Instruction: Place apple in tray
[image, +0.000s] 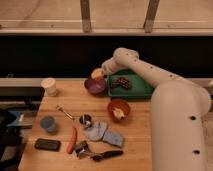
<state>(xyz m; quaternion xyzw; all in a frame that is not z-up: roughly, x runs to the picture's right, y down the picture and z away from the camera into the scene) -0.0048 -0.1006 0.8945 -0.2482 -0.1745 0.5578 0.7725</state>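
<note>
The apple (97, 74), small and yellow-orange, is at the tip of my gripper (100, 71), just above the far rim of the dark purple bowl (94, 85). The gripper is shut on the apple, and the white arm reaches in from the right. The green tray (136, 90) lies right of the purple bowl, at the table's back edge. A dark brown lumpy cluster (121, 82) lies in its left half. The gripper and apple are just left of the tray's left edge.
An orange bowl (119, 109) with pale food pieces stands in front of the tray. On the wooden table lie a white cup (49, 86), a blue cup (47, 123), a black phone (47, 144), a carrot (72, 139), a spoon (65, 112) and blue cloths (102, 132).
</note>
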